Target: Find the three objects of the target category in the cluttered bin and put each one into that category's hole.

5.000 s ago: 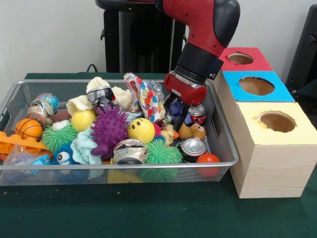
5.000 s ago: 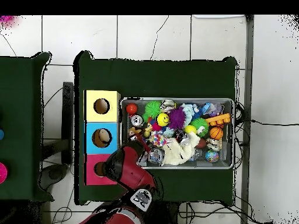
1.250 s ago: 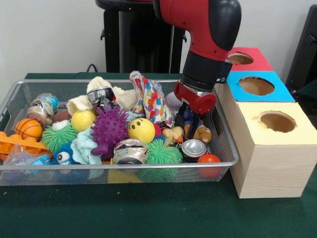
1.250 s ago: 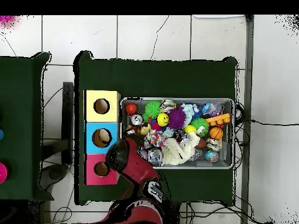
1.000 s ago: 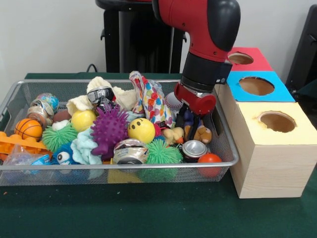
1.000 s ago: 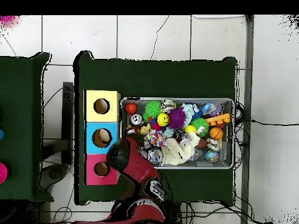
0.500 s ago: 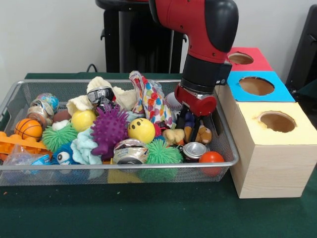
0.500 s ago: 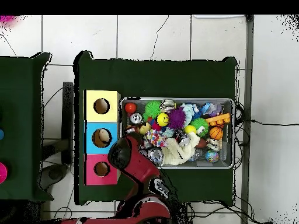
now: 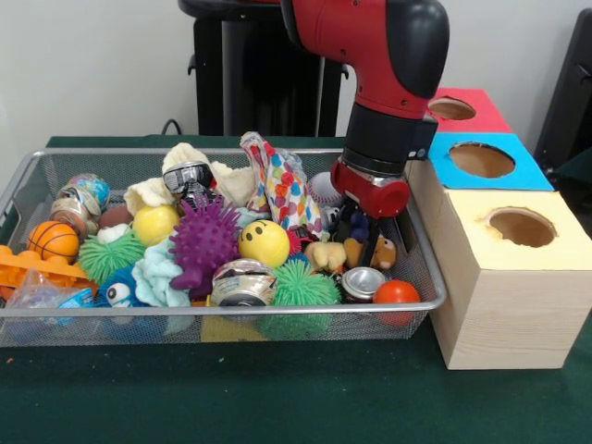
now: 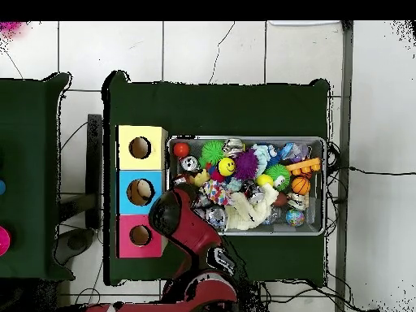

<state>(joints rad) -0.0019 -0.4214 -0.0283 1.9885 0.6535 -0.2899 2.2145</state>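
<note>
The silver wire-mesh bin [image 9: 424, 301] is full of toys; it also shows in the overhead view [image 10: 326, 187]. My gripper [image 9: 365, 246] is pushed down into the clutter at the bin's right end, next to the boxes. A brown teddy [image 9: 385, 252] lies against its right side and a cream-tan plush [image 9: 324, 254] just to its left. I cannot pick out the orange tiger. The red-topped hole [image 9: 452, 108] is on the farthest box, up and right of the gripper, and also shows from overhead [image 10: 140, 235]. From overhead the arm [image 10: 168, 213] hides the gripper.
The blue-topped hole [image 9: 482, 159] and the yellow-topped hole [image 9: 522, 227] sit nearer on the same row of boxes. Around the gripper are a can [image 9: 363, 282], a red ball [image 9: 396, 292], a dotted cloth cone [image 9: 282, 190], a yellow smiley ball [image 9: 264, 242] and a purple spiky ball [image 9: 202, 239].
The arm has shifted right, toward the boxes, and the gripper has gone lower into the bin's right end. The can and the red ball beside it have shifted slightly.
</note>
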